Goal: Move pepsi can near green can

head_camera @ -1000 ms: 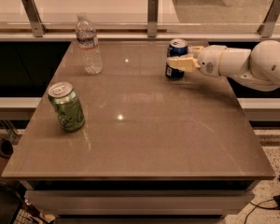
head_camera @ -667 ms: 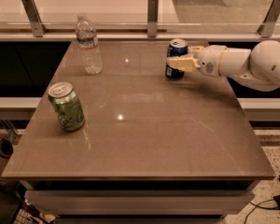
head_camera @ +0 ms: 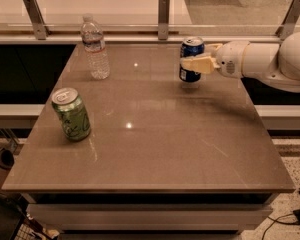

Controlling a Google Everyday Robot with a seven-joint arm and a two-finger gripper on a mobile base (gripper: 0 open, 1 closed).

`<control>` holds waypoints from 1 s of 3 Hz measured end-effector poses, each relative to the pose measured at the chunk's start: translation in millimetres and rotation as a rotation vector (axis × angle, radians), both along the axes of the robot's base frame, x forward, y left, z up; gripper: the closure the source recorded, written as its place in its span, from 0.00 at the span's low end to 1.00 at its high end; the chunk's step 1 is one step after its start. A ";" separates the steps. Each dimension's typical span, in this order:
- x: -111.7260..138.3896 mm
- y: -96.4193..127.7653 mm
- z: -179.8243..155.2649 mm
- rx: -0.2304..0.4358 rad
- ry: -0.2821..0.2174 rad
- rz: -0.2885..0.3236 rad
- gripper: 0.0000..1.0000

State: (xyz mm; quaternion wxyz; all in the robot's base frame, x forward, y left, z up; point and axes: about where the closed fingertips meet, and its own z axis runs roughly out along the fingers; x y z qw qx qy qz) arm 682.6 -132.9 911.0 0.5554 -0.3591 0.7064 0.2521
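The pepsi can (head_camera: 189,54), dark blue with a silver top, is held upright just above the back right of the table. My gripper (head_camera: 194,60) reaches in from the right, and its cream fingers (head_camera: 196,64) are closed around the can's middle. The white arm runs off the right edge. The green can (head_camera: 71,114), light green with pale markings and a silver top, stands near the table's left edge, far from the pepsi can.
A clear plastic water bottle (head_camera: 94,48) stands at the back left of the brown table (head_camera: 155,149). A rail with metal posts (head_camera: 163,16) runs behind the table. Dark gaps flank the table on both sides.
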 end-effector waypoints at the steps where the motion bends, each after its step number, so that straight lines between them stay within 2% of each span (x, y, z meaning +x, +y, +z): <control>1: -17.5 8.3 13.2 -0.005 -0.011 0.028 1.00; 3: -59.5 37.2 21.0 0.014 -0.023 0.087 1.00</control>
